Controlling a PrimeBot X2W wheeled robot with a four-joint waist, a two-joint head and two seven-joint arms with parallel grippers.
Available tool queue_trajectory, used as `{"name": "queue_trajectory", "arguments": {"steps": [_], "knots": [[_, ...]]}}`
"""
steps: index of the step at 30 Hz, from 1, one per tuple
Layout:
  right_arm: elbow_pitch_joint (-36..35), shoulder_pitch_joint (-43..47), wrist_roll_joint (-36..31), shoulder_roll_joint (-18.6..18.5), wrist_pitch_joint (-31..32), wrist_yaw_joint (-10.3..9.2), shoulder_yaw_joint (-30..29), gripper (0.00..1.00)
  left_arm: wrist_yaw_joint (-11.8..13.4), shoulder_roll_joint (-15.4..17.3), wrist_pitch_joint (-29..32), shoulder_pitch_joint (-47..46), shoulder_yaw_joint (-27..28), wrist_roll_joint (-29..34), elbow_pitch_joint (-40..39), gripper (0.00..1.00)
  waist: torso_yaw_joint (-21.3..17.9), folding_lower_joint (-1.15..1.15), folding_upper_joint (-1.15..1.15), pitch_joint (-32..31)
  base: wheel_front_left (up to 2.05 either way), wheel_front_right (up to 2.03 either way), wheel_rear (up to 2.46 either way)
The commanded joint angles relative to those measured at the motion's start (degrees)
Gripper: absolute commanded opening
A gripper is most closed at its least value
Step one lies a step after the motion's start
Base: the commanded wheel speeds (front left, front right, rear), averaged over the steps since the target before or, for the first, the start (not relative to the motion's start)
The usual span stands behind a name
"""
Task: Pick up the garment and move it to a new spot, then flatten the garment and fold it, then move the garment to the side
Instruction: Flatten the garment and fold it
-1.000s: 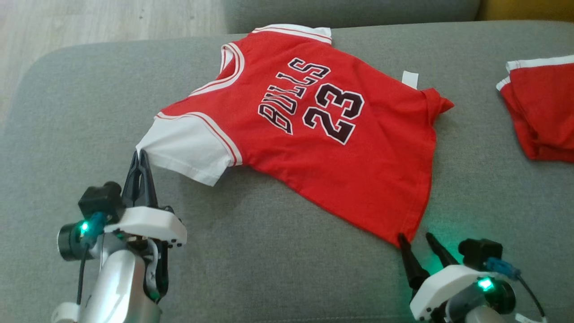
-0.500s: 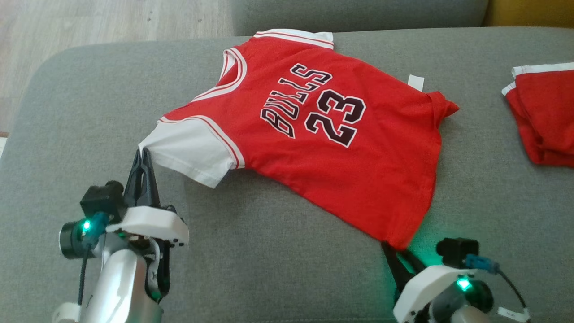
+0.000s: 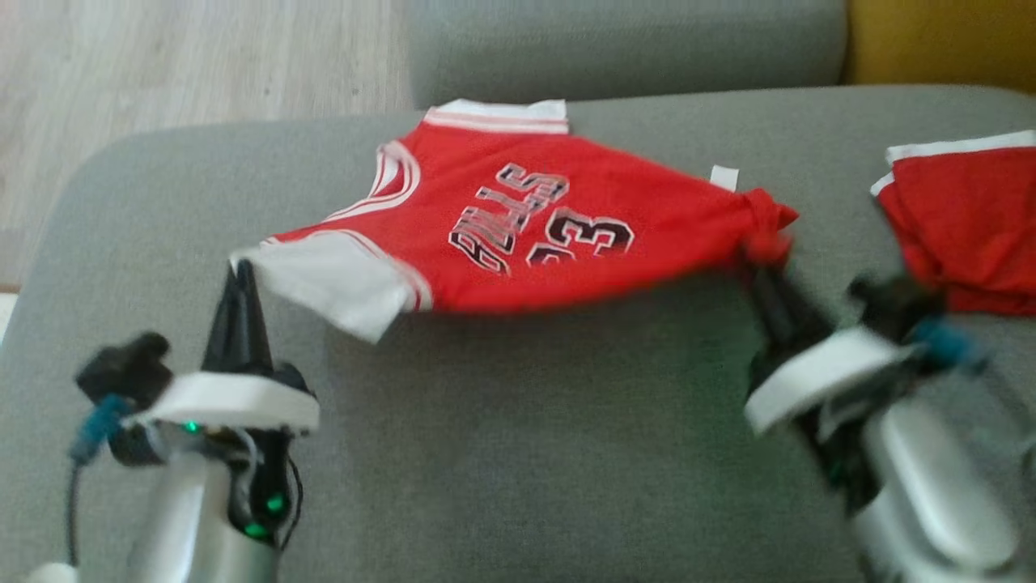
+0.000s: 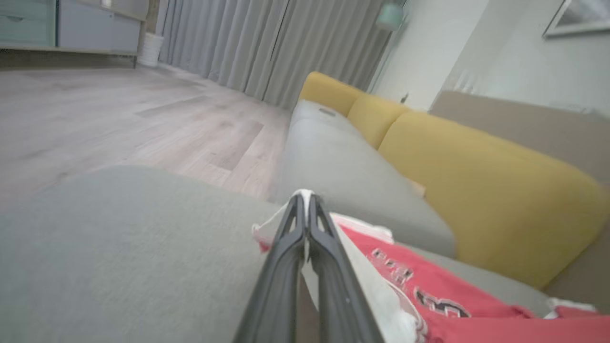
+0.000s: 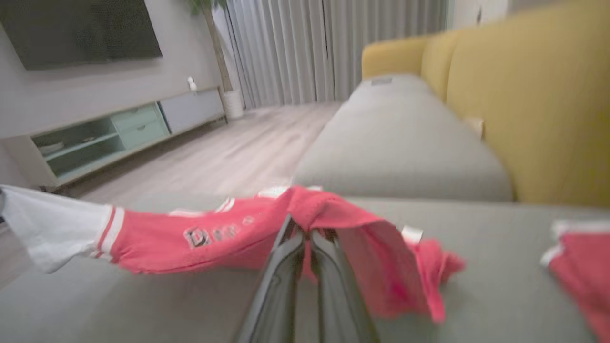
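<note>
While the left jaws pinch the jersey [image 3: 647, 235] sleeve [image 3: 324, 279], the right jaws pinch its hem [image 3: 765, 225].

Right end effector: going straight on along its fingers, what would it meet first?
The right end effector is shut on the red jersey, so that fabric comes first; beyond it probably the far grey seat cushion, depth unclear.

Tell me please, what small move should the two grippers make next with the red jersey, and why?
Probably raise both together a little more, keeping them apart. The left gripper is shut on the white sleeve and the right gripper on the hem corner, so the Bulls jersey is held at two ends, but its far edge seems to lie on the grey sofa cushion.
</note>
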Motion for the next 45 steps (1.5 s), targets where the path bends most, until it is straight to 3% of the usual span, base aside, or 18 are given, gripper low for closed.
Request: {"name": "queue_trajectory", "arguments": {"steps": [1, 5, 11, 21, 28, 32, 37, 45], "knots": [[-3.62, -4.91, -0.57, -1.92, -1.03, -0.05, 0.44, 0.00, -0.99, 0.73, -0.35, -4.68, 2.44, -2.27, -3.64, 0.00, -0.28, 0.00, 0.00, -1.45, 0.00, 0.00, 0.00], [-6.51, -11.89, -1.24, -5.56, -2.12, -0.05, -0.43, 0.00, -1.92, 0.73, -0.35, -8.52, 3.12, -6.26, -7.99, 0.00, 0.00, 0.00, 0.00, -3.08, 0.00, 0.00, 0.00], [-9.39, -18.08, -1.95, -9.31, -1.31, -0.05, 0.32, 0.00, -0.77, 0.73, -0.33, -13.00, 2.88, -10.08, -15.08, 0.00, 0.88, 0.00, 0.00, -5.58, 0.00, 0.00, 0.00], [-21.09, -16.33, -0.44, -9.34, 7.65, -0.05, -3.73, 0.00, 5.04, 1.91, 9.49, -13.68, 1.56, -12.38, -32.01, 0.00, 2.40, 0.00, 0.00, -5.05, 0.00, 0.00, 0.00], [-21.91, -22.02, -0.05, -10.46, 11.96, -0.05, -3.31, 0.00, 5.67, 5.56, 15.23, -20.84, 2.14, -12.34, -31.21, 0.00, 1.89, 0.00, 0.00, 1.68, 0.00, 0.00, 0.00], [-15.69, -30.63, 0.43, -12.70, 11.68, -0.05, -1.99, 0.00, 3.92, 8.08, 16.33, -30.30, 1.80, -11.66, -23.20, 0.00, 1.73, 0.00, 0.00, 9.15, 0.00, 0.00, 0.00], [-0.99, -46.91, -3.58, -16.83, 6.28, -0.05, 3.29, 0.00, 0.79, 11.37, 13.07, -46.86, 0.25, -7.57, -7.98, 0.00, 1.95, 0.00, 0.00, 17.09, 0.00, 0.00, 0.00], [24.28, -69.91, -10.29, -14.72, -10.29, -0.05, 3.41, 0.00, -3.05, 12.09, 3.88, -68.07, -1.76, -3.94, 13.02, 0.00, 3.70, 0.00, 0.00, 21.24, 0.00, 0.00, 0.00]]}}
